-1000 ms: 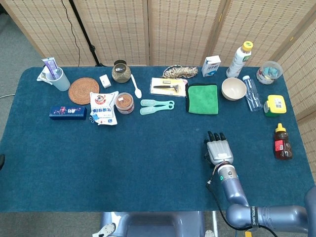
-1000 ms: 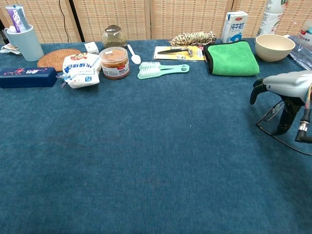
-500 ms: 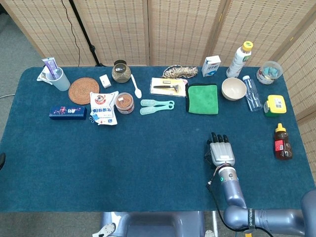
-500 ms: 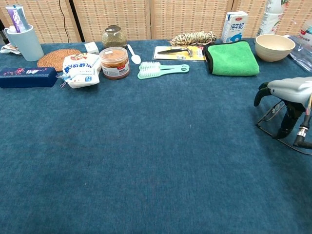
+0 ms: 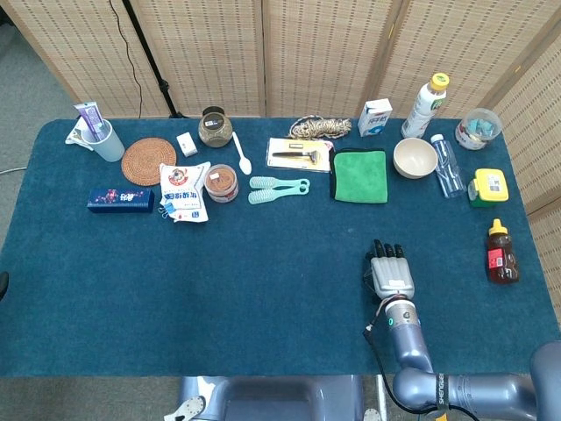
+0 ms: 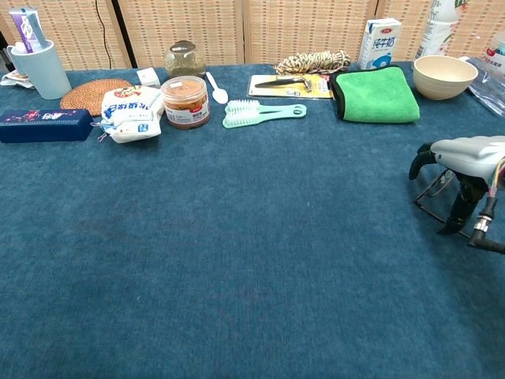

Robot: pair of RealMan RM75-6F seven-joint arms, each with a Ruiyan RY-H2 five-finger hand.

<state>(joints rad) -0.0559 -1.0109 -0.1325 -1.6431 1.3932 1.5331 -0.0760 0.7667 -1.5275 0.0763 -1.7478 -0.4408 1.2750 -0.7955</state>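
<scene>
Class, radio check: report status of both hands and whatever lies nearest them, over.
Right hand open, flat above the cloth, holding nothing. Left hand not in view. Nearest thing: black-framed glasses, right at the fingers. Nothing between them.

Right hand (image 6: pixel 465 154) cut by frame edge

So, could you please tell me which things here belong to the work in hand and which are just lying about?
In hand:
right hand, holding nothing
black-framed glasses, nearest to it

Lying about:
beige bowl
mint brush
amber honey bottle
white snack bag
</scene>
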